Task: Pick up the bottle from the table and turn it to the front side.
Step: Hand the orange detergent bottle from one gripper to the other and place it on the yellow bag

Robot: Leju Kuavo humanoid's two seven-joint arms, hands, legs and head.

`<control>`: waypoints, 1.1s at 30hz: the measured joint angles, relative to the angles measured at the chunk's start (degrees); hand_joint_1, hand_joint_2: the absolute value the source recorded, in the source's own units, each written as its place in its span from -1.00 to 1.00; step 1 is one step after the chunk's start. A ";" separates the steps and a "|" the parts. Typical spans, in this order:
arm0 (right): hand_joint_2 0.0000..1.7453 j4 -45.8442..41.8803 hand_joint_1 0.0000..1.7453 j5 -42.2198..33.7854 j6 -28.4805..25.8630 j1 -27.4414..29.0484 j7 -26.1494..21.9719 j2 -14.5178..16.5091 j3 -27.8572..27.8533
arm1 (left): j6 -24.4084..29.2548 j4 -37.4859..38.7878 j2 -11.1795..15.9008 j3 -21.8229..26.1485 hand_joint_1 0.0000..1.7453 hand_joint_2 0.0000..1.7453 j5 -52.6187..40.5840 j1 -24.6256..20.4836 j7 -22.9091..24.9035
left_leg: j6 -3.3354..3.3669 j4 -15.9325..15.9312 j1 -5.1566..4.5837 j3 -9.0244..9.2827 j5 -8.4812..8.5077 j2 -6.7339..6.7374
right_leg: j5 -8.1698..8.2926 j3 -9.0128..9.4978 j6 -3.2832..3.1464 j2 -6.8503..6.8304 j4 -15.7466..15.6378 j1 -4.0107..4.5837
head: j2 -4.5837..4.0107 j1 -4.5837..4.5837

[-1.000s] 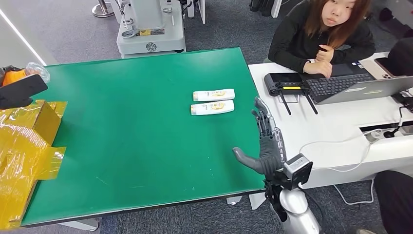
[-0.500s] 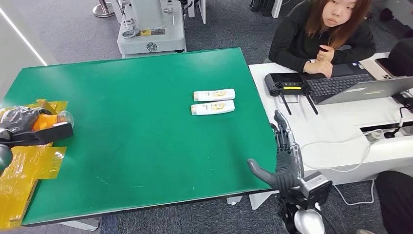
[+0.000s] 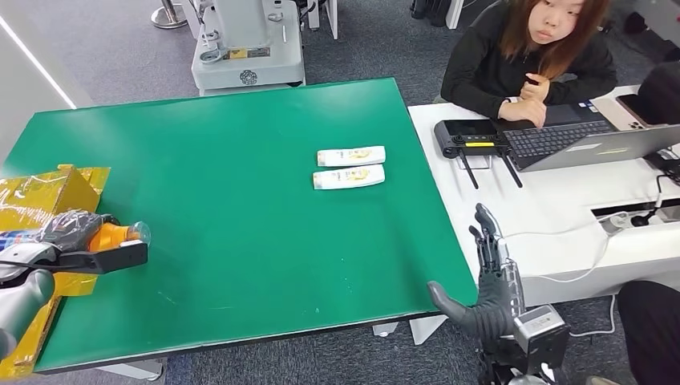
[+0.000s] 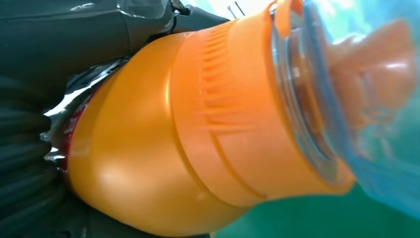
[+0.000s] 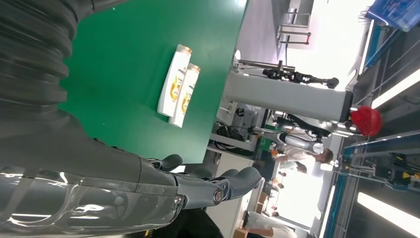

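A: What are the fingers (image 3: 68,227) on the left hand (image 3: 60,241) doing?

B: Wrapped round an orange bottle (image 3: 116,235), clear cap pointing along the green table (image 3: 240,160), right beside the yellow box (image 3: 40,196).

A: And the right hand (image 3: 485,285)?

B: Spread wide, nothing in it, off the table's near right corner. Two white bottles (image 3: 350,167) lie side by side on the table's right part.

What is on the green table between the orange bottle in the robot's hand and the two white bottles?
Nothing. In the head view, only bare green table lies between the orange bottle held by the left hand and the two white bottles.
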 joint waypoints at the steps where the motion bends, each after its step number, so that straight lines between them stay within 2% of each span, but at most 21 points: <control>1: 1.00 -0.05 -1.00 -0.01 0.21 0.30 0.09 0.00 -0.13 | 0.09 0.08 0.33 0.00 1.00 1.00 -0.08 0.62 -0.14 | 0.00 0.00 0.00 0.00 0.00 0.02 | -0.01 -0.01 -0.01 0.02 0.00 0.00 | 0.00 0.00; 6: 1.00 -0.06 -1.00 -0.04 0.44 1.42 0.48 0.00 -0.91 | 0.31 0.59 1.69 0.00 1.00 1.00 -0.20 3.04 0.49 | -0.01 -0.01 0.02 -0.01 0.00 -0.02 | -0.03 -0.03 -0.03 -0.03 0.00 0.02 | 0.00 0.00; 15: 1.00 0.50 -1.00 0.32 1.19 1.95 0.84 0.00 -1.32 | -0.06 1.21 3.27 0.02 1.00 1.00 1.14 4.01 5.66 | -0.01 -0.01 0.00 0.03 0.00 0.00 | -0.02 0.03 -0.03 -0.02 0.01 0.01 | 0.00 0.00; 24: 1.00 0.52 -1.00 2.09 1.29 1.41 1.95 0.02 -1.07 | 2.54 1.25 3.40 0.20 1.00 1.00 1.44 5.38 6.54 | -0.02 -0.03 0.00 0.21 0.00 -0.02 | -0.04 0.17 -0.07 -0.04 0.03 0.01 | 0.00 0.02; 29: 1.00 0.72 -1.00 2.94 1.77 0.18 2.73 0.01 -0.40 | 6.34 1.25 1.59 0.52 1.00 1.00 0.31 6.36 4.42 | -0.03 -0.04 -0.02 0.36 0.02 -0.21 | -0.07 0.31 -0.08 -0.29 0.04 -0.02 | 0.00 0.00; 33: 1.00 1.94 -1.00 2.76 1.98 -1.75 3.07 -0.10 0.74 | 8.47 1.25 -1.35 0.52 1.00 1.00 -1.28 6.40 1.26 | -0.01 -0.05 -0.03 0.51 0.11 -0.84 | -0.22 0.53 -0.02 -0.88 0.03 -0.03 | 0.00 0.00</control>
